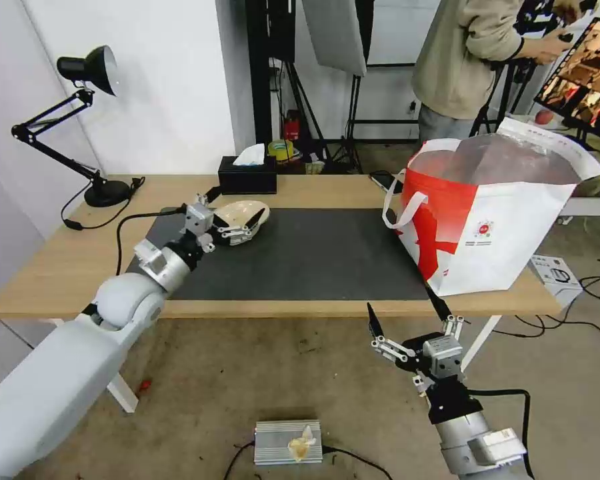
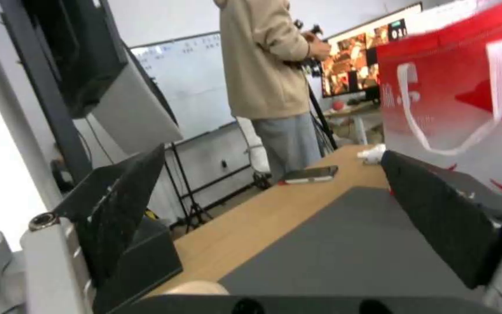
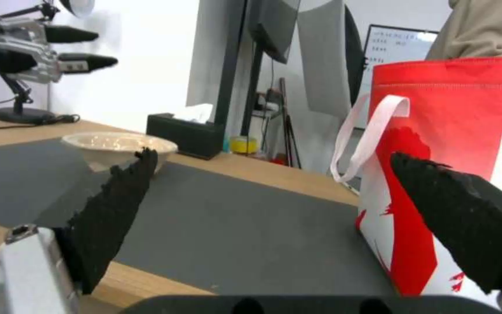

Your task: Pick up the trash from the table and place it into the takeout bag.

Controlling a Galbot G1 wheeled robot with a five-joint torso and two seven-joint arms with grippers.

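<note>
— From the head view, what is on the table (image 1: 327, 190)?

— A dark grey mat (image 1: 300, 257) covers the middle of the light wood. The shallow beige bowl (image 1: 237, 215) sits at the mat's far left corner. The left gripper (image 1: 247, 225) hangs over it, fingers spread, one black tip above the bowl's right part, the other beyond its far left side. They do not touch the bowl.

— And the takeout bag (image 1: 507, 240)?

— Upright at the right end of the table, mouth open, foil lining showing, a white strap looping off its left side. A black tissue box (image 1: 247, 175) stands at the far edge behind the bowl, and a black desk lamp (image 1: 80, 120) stands at the far left corner.

— The other arm?

— The right gripper (image 1: 407, 313) hangs just off the near edge of the table, below the bag's near corner, fingers wide apart and holding nothing.

— What does the left wrist view add?

— Two black fingers (image 2: 437, 218) set well apart, mat between them, a sliver of beige rim low in the picture. The bag's red side and strap fill the far right. A phone (image 2: 309, 174) lies on the bare wood at the far edge.

— And the right wrist view?

— Its own fingers (image 3: 111, 213) spread wide over the near table edge. The bowl rests on the mat at the far left, with the left gripper above it, clear of the rim from this angle. The bag stands close on the right.
</note>
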